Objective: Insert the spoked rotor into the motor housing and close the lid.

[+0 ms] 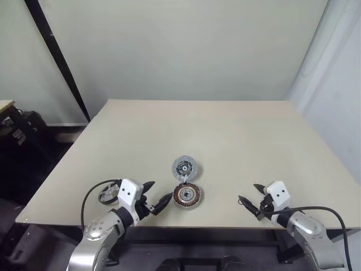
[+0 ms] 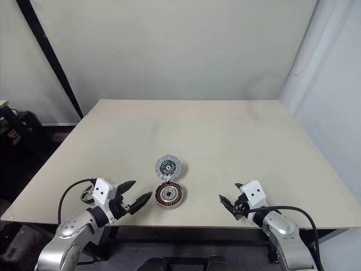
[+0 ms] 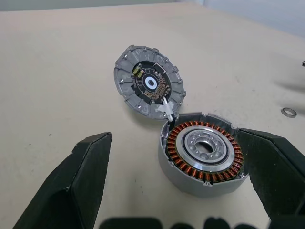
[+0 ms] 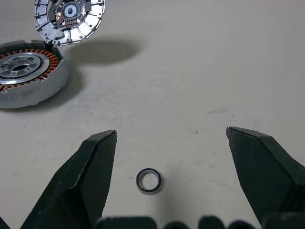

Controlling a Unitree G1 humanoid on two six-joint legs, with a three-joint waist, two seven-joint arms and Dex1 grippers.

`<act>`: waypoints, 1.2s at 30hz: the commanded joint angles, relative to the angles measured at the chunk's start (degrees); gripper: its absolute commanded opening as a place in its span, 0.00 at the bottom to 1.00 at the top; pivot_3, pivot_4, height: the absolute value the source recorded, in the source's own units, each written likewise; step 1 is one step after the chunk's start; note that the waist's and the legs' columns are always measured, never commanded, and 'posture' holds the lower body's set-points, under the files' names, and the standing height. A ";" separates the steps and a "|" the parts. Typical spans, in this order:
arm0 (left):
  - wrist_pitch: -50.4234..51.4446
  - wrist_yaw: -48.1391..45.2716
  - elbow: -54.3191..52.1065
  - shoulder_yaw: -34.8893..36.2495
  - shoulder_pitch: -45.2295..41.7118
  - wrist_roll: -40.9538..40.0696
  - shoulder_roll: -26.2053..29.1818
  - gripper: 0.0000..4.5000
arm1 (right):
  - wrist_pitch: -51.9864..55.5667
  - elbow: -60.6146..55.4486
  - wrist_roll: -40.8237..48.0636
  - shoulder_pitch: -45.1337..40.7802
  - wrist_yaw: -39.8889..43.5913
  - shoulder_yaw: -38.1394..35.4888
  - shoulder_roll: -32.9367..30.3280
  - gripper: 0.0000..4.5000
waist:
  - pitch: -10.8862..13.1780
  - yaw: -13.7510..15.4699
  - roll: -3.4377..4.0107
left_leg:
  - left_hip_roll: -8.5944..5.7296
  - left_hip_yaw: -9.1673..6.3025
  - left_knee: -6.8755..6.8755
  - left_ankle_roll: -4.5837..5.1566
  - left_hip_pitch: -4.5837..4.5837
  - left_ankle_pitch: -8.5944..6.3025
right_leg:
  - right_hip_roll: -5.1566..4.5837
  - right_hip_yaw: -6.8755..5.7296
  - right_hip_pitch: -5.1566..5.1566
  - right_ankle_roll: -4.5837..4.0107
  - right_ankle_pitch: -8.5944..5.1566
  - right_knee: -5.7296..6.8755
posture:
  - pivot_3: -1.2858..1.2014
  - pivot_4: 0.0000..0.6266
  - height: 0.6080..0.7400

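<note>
While both black two-fingered grippers, left gripper (image 1: 156,195) and right gripper (image 4: 167,167), hover spread and empty, the small silvery metal ring (image 4: 149,181) low in the right wrist view wants a centred pinch before going to the copper-wound round motor housing (image 1: 188,196) under its open grey lid (image 1: 185,167) at centre table (image 1: 237,135).

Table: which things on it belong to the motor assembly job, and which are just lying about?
Job:
- motor housing, copper windings exposed
- lid, hinged to its rim, swung open
- small loose ring on the table, apart from the housing

Lying about:
- nothing
</note>
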 commanded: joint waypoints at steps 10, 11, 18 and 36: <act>-0.82 -0.21 -1.43 -0.72 -1.75 -0.18 -1.03 0.99 | 0.21 -4.15 1.71 0.20 -0.62 -1.76 -0.30 0.89 | 0.00 -0.02 0.00 | 0.02 -0.01 -0.04 0.16 0.00 0.09 | 0.04 -0.01 -0.01 0.00 0.00 0.02 | 0.52 0.00 1.00; -0.74 -0.26 -1.49 -0.65 -1.67 -0.27 -0.99 0.99 | 0.47 -4.33 1.84 0.11 -0.62 -1.80 -0.32 0.89 | 0.00 0.00 0.01 | 0.02 -0.01 -0.04 0.14 0.00 0.08 | 0.04 -0.01 -0.01 0.00 0.00 0.02 | 0.52 0.00 1.00; -0.64 -3.10 -0.84 -0.83 -1.12 -1.26 0.21 0.99 | 5.35 -6.60 1.99 0.07 1.35 -0.24 -1.78 0.89 | 0.00 0.01 0.01 | 0.01 -0.01 -0.03 0.01 0.00 0.00 | 0.03 -0.01 -0.01 0.00 0.00 0.02 | 0.52 0.00 1.00; 4.47 -12.37 -2.77 -5.49 -1.02 -2.88 5.52 0.99 | 16.52 -4.75 -1.97 -4.37 -0.88 5.44 -3.89 0.89 | 0.02 -0.10 0.00 | 0.03 0.00 -0.01 -0.01 -0.04 -0.01 | 0.01 -0.01 -0.06 0.00 0.00 0.00 | 0.52 0.00 1.00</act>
